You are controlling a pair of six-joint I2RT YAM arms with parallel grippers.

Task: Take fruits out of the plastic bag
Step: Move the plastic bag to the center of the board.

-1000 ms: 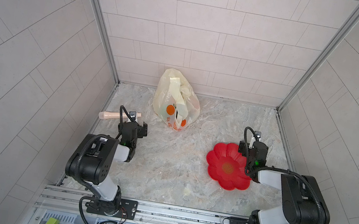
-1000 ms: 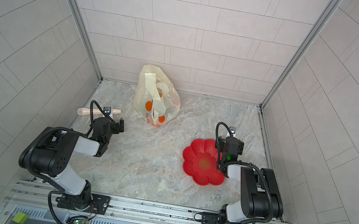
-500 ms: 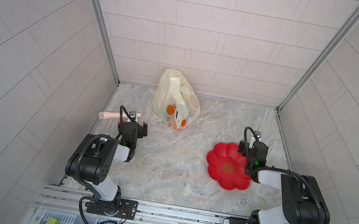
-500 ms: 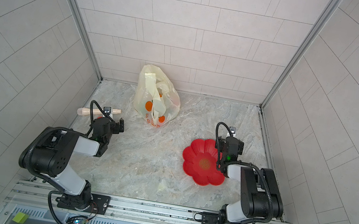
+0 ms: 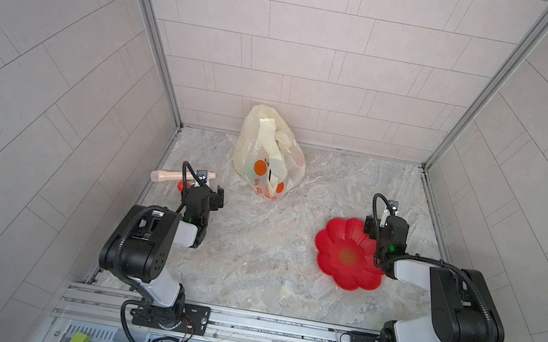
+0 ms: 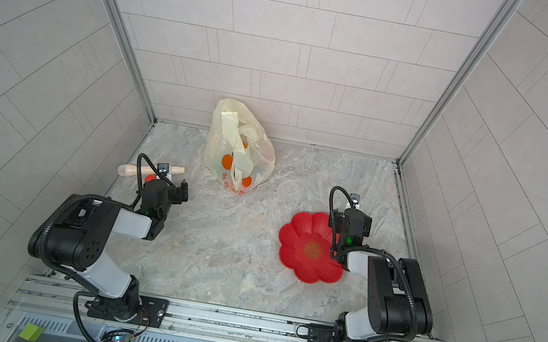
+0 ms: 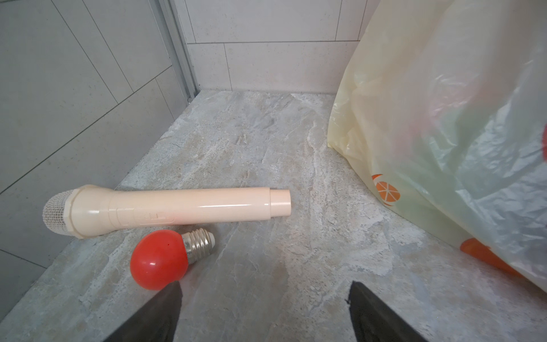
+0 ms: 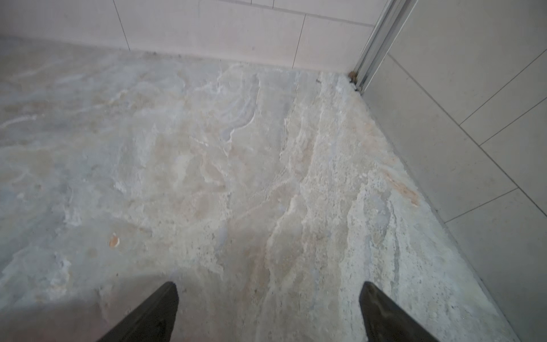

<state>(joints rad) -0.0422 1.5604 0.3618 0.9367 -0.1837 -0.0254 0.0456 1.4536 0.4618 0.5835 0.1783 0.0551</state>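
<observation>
Idling arms: I find no visible shift against the frames from a second ago; both arms sit folded low at their near corners, bag and plate where they were
Meaning for the task: by my reading, unloading has not started and the first reach is still to be commanded
Left claw (image 7: 265, 285): released, nothing between the jaws, over bare table (image 7: 266, 165) just beside a red bulb (image 7: 159, 263) and a toy microphone (image 7: 177, 207)
Right claw (image 8: 268, 284): released and empty, facing the far right corner
Plastic bag (image 5: 269, 156): standing near the back wall, left of centre
Fruits (image 7: 429, 112): none outside the bag, none on the red plate (image 5: 333, 235)
Hard to make out: only pink and green tints show through the film; I cannot count the fruits or tell a real orange from the printed ones; folds hide the bag's mouth; the right arm covers part of the plate's edge
</observation>
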